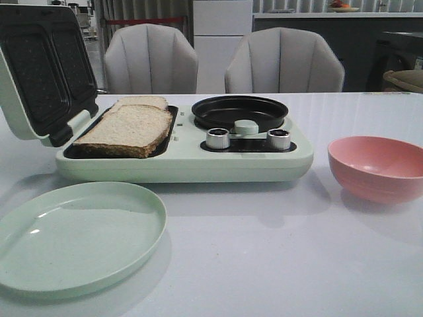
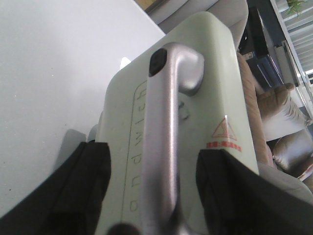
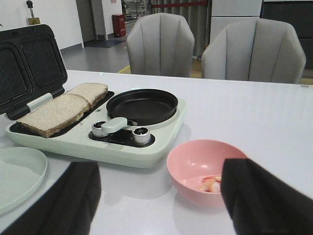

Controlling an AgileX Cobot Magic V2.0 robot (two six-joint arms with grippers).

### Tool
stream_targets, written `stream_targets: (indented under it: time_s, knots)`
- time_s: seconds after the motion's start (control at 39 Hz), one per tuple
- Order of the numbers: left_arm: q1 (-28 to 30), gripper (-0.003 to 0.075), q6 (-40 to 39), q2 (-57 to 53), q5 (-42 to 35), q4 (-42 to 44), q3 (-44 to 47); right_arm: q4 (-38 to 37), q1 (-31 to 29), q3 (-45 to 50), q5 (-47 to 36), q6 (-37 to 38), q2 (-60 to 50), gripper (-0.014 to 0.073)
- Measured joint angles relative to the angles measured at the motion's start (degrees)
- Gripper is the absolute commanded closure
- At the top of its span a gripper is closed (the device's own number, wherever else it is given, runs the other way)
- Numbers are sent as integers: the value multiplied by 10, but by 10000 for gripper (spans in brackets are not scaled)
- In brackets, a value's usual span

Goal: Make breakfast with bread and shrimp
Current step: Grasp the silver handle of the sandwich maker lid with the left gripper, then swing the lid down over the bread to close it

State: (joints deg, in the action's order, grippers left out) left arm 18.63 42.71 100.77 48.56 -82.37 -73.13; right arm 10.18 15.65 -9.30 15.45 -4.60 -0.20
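Two slices of bread (image 1: pixel 129 129) lie on the dark left plate of the pale green sandwich maker (image 1: pixel 185 165), the far slice (image 1: pixel 142 102) partly under the near one. In the right wrist view the bread (image 3: pixel 54 113) shows left of the black pan (image 3: pixel 142 105). Shrimp (image 3: pixel 211 184) lie in the pink bowl (image 3: pixel 195 161), partly hidden by a finger. My right gripper (image 3: pixel 161 205) hangs open over the table just before the bowl. At the raised lid's outer side, my left gripper (image 2: pixel 154 196) is open, its fingers either side of the silver handle (image 2: pixel 164 127) without touching it.
The lid (image 1: pixel 39 66) stands open at the far left. An empty pale green plate (image 1: pixel 73 234) sits at the front left. The pink bowl (image 1: pixel 380 168) is on the right. Two knobs (image 1: pixel 218 138) face front. Two grey chairs (image 1: pixel 284 63) stand behind the table.
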Motion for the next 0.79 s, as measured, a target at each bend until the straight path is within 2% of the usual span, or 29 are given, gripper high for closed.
stream_targets:
  time_s: [0.23, 0.36, 0.54, 0.79]
  knots:
    - [-25, 515, 33, 2, -2, -8, -1, 0, 0, 0, 0, 0, 0, -10]
    - [-43, 585, 36, 2, -4, -29, -2, 0, 0, 0, 0, 0, 0, -10]
    - [-83, 589, 55, 0, 3, -64, -2, 0, 0, 0, 0, 0, 0, -10]
    - [-209, 585, 147, 3, 8, -64, -3, 0, 0, 0, 0, 0, 0, -10]
